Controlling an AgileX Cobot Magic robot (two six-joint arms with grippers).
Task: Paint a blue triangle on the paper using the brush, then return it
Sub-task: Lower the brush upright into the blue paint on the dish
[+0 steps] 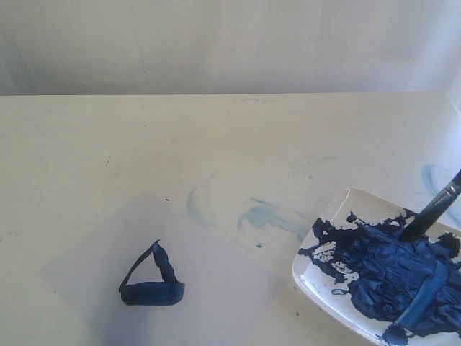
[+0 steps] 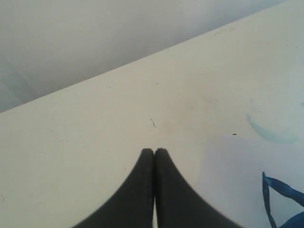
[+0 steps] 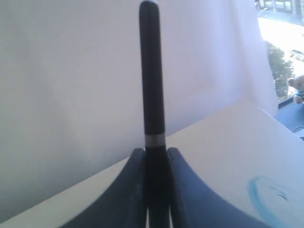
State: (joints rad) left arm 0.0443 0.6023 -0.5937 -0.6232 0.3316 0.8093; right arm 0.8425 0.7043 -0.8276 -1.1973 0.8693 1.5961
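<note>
Since the blue triangle (image 1: 151, 280) looked done, the right tool (image 3: 155, 151) clamped the brush (image 1: 436, 209) tip-down in the air above the plate (image 1: 328, 216), probably returning it.

Plate (image 1: 338, 209): glossy white, ceramic-looking, under thick ridged blue paint (image 1: 389, 274).
Paper (image 1: 216, 288): matt, faintly translucent.
Table (image 1: 216, 137): smooth matt cream.
Brush (image 3: 151, 71): smooth black handle, silvery metal band (image 3: 155, 140).
</note>
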